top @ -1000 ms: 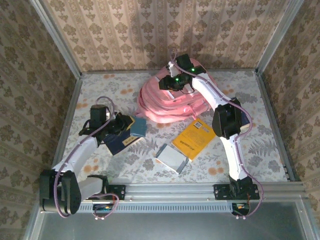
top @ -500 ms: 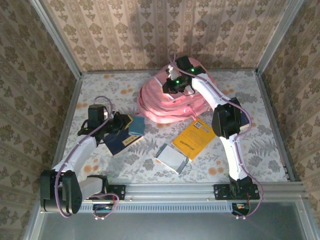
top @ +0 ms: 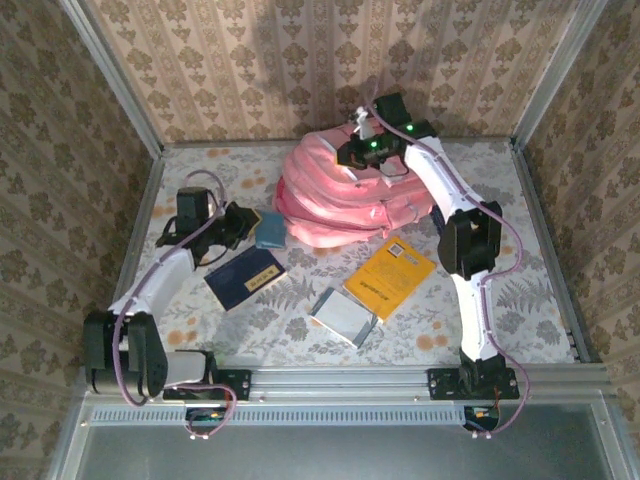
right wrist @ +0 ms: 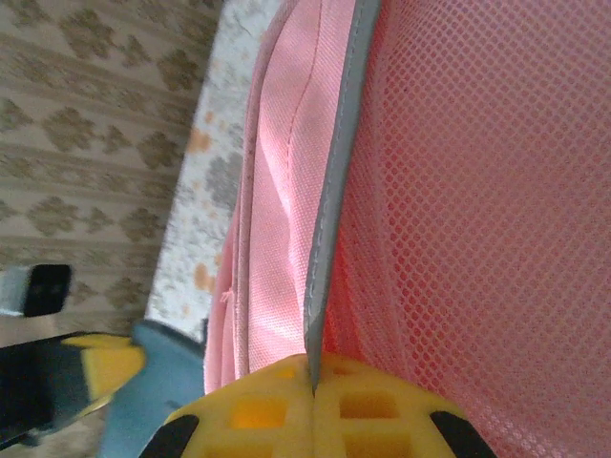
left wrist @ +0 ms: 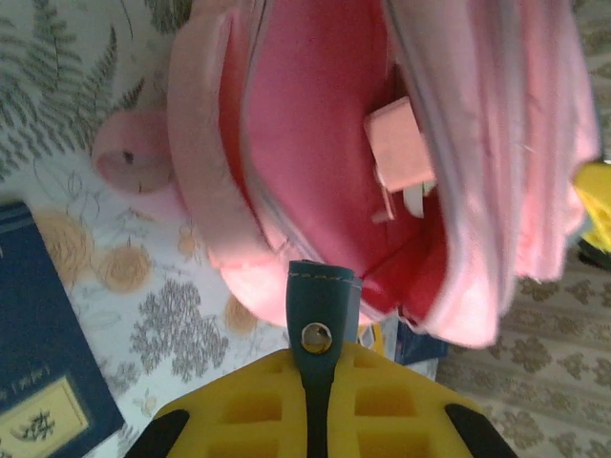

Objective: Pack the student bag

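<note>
Now the right end effector (top: pixel 362 150) is shut tight on the student bag (top: pixel 335 205). The right wrist view shows its jaws pinched on the grey edging strip (right wrist: pixel 329 219), between pink fabric and pink mesh. A second ago it hung half open over a bag lying slumped flat; since then it has clamped and pulled the upper edge up and toward the far wall. The bag now stands as a taller heap at the far middle of the table (top: pixel 200 175), and the left wrist view shows its mouth gaping with the pink lining (left wrist: pixel 315 124) exposed. The left end effector (top: pixel 255 226) is closed narrow on a small teal pouch (top: pixel 270 229), whose snap tab (left wrist: pixel 320 329) sticks out between the yellow fingers. It has carried the pouch off the navy book (top: pixel 245 277) and closer to the bag — just short of the opening, not inside. The yellow book (top: pixel 390 277) and the grey case (top: pixel 343 316) lie unmoved on the near side. Reading — the mouth is held open for loading, and the pouch looks like the next item to go in, with a small box-like item already inside. The risk is the edge slipping and the mouth falling shut.
</note>
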`<state>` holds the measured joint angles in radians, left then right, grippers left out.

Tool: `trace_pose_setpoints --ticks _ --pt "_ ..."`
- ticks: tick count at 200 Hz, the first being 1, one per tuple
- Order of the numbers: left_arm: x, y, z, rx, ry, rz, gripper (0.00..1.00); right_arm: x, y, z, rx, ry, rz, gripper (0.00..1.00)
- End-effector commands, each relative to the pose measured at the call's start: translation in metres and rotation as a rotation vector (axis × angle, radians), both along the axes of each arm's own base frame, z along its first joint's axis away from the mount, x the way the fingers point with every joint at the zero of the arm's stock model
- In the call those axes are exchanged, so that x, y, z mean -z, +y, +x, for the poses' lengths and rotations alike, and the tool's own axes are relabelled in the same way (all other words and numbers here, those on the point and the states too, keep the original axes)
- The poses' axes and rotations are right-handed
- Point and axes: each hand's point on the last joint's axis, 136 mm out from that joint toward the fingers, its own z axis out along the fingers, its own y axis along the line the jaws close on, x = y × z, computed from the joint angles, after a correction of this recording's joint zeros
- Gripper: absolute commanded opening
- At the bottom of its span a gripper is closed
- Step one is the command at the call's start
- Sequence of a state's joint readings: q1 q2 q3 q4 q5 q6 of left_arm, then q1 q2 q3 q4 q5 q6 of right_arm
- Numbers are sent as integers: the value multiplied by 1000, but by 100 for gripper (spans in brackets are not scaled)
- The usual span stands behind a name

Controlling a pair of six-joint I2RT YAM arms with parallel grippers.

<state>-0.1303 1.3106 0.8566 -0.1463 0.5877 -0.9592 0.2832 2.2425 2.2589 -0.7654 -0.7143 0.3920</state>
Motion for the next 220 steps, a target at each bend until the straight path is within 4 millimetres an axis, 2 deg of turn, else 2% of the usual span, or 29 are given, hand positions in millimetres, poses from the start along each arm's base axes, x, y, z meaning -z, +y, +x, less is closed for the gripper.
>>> trace_pose_setpoints --ticks 1,35,47,68,88,115,132,166,195,220 --pt "-14 4 28 -49 -43 41 6 -95 6 -15 -63 -105 216 0" --pt "-22 -10 71 -82 -80 50 5 -115 2 -18 -101 -104 301 0" --pt "-19 -18 88 -86 -89 50 5 -119 1 -18 -107 -101 323 0" --pt "-11 -39 117 -85 -98 13 5 -125 -1 -18 -114 -95 349 0" --pt "5 -59 144 -88 -87 -43 5 -132 -1 -18 -124 -112 371 0" --pt "10 -94 172 -53 -106 -147 4 -134 -2 -17 -126 -113 378 0" --pt "16 -108 178 -35 -92 -118 3 -133 -4 -17 -127 -106 381 0" --pt "35 -118 177 -9 -56 53 4 -134 -7 -17 -128 -109 384 0" --pt "49 -129 178 8 -31 97 5 -136 -8 -17 -127 -111 388 0" --pt "61 -149 175 50 -9 113 12 -136 -8 -17 -127 -110 389 0"
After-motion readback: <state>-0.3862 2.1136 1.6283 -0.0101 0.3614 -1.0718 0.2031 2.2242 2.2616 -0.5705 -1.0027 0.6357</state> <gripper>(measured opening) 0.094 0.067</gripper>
